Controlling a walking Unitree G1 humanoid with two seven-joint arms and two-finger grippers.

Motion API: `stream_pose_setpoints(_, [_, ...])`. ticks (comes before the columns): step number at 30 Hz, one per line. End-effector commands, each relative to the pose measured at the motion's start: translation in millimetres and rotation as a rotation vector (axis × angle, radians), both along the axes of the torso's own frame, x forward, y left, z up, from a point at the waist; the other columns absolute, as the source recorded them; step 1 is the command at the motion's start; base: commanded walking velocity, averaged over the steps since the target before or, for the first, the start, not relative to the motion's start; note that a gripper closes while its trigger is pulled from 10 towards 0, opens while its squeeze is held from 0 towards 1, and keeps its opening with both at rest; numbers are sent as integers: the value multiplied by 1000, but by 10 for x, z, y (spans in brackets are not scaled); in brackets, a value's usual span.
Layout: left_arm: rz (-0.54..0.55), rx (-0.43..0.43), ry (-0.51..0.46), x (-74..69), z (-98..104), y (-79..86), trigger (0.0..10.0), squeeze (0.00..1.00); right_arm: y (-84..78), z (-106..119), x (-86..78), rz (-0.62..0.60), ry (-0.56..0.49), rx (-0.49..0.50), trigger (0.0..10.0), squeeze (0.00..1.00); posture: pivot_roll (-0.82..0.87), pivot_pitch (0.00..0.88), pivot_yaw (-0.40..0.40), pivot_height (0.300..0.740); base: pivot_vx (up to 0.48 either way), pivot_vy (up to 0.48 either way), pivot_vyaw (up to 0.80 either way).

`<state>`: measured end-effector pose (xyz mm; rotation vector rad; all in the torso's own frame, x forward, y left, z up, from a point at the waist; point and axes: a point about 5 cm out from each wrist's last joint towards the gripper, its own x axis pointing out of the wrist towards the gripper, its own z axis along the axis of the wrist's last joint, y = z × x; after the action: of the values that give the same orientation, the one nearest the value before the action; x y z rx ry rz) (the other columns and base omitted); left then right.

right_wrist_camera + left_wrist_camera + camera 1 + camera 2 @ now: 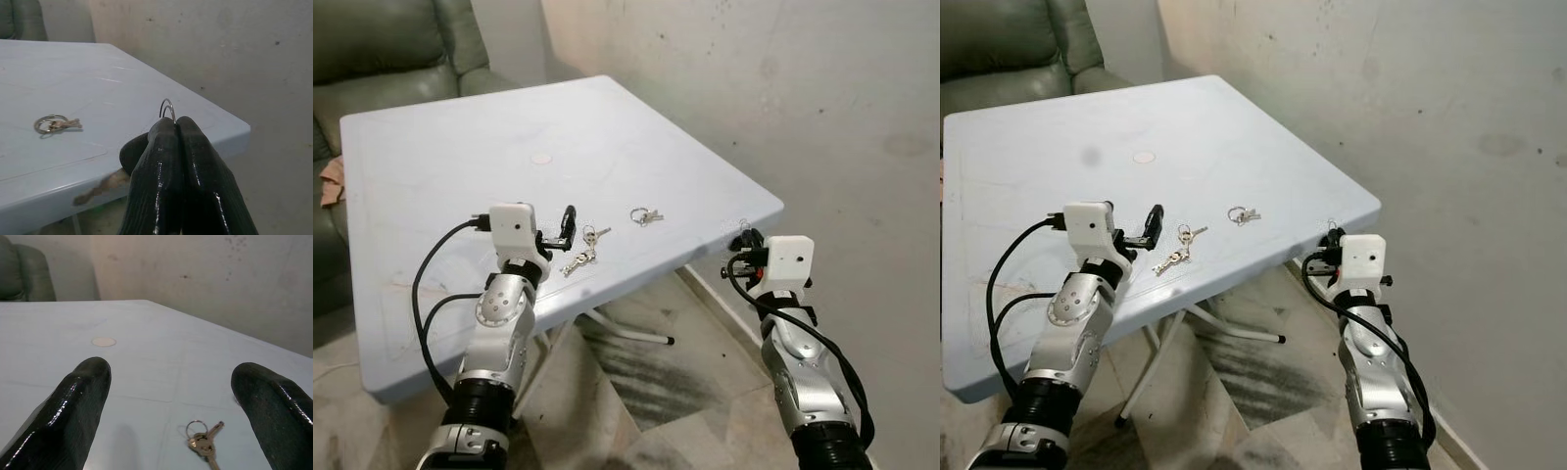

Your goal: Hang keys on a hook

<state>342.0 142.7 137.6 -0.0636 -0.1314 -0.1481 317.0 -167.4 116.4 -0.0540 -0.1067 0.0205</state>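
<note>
The left hand [570, 227] hangs spread just over the nearer keys [579, 257] lying loose on the table [431, 157], light, slippery metal best pinched at the ring, while the right wrist view reveals the right hand [174, 128] pressed together on a thin wire loop [167, 108] at the table's edge.

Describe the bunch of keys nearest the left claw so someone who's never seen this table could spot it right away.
Find the pale blue square table beside the stained wall. Near its front edge, just ahead of the open left claw, lies a gold-coloured bunch of keys on a ring. The other key ring, farther toward the right claw, is smaller and silvery.
</note>
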Motion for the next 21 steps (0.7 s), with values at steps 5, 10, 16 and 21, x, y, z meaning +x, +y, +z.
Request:
stream_pose_setpoints(5, [-7, -51, -6, 0, 21, -17, 10000, 0, -4, 43, 0, -2, -13, -1, 10000, 0, 17, 2, -10, 740, 0, -189, -606])
stream_pose_setpoints(10, [10, -17, 24, 11, -21, -14, 10000, 0, 0, 31, -11, 0, -10, -2, 10000, 0, 18, 0, -11, 740, 0, 0, -606])
stream_pose_setpoints(16, [17, -26, 33, 10, -33, -6, 10000, 0, 5, 19, -16, 3, -5, -4, 10000, 0, 20, 0, -12, 740, 0, 0, -606])
stream_pose_setpoints(21, [20, -26, 33, 6, -30, -2, 10000, 0, 3, 18, -17, 5, -2, -5, 10000, 0, 22, 0, -14, 740, 0, 0, -606])
